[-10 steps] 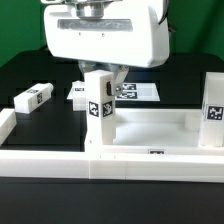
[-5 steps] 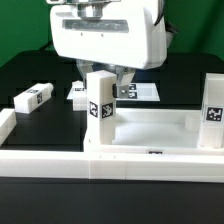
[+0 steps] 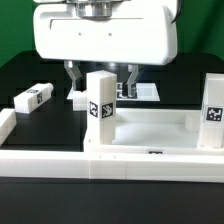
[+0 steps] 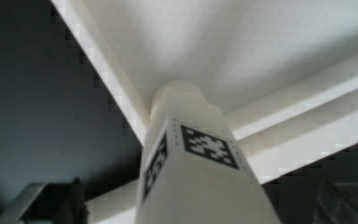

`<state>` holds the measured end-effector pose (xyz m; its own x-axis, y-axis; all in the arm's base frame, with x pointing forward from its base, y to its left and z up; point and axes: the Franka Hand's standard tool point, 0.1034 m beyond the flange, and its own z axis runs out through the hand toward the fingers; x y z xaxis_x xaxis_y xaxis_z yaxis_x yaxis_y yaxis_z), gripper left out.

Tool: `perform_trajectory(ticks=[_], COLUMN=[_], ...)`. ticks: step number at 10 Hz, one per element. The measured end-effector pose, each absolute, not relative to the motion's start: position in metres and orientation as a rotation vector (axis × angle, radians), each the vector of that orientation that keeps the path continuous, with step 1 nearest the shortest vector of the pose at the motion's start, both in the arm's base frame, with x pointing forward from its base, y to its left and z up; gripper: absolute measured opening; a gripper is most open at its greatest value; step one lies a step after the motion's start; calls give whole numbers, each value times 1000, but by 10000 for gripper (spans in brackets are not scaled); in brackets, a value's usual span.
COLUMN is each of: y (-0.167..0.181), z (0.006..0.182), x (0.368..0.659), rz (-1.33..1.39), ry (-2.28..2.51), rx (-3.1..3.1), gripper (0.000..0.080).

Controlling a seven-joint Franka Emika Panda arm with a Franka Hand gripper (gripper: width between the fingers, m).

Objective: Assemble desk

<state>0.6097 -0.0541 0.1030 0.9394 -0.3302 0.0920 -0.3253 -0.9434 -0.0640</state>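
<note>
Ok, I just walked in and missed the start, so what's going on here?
A Panda arm is putting a white desk together. Its hand is open, with a finger on either side of an upright leg that stands at a corner of the tabletop. It is not gripping the leg. A second leg stands upright at the exterior view's right. A loose leg lies on the black table.

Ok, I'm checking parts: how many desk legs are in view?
3. One leg stands on the tabletop below the pincer, one stands at the exterior view's right, one lies on the black table at its left. A fourth may be hidden.
</note>
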Motion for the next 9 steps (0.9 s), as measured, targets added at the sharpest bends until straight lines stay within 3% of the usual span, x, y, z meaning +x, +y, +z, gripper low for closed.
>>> perform_trajectory(ticks=[9], y=[-57], z=[103], x=[610], rz=[-157], ry=[-558], rx=[-3109], gripper=[649])
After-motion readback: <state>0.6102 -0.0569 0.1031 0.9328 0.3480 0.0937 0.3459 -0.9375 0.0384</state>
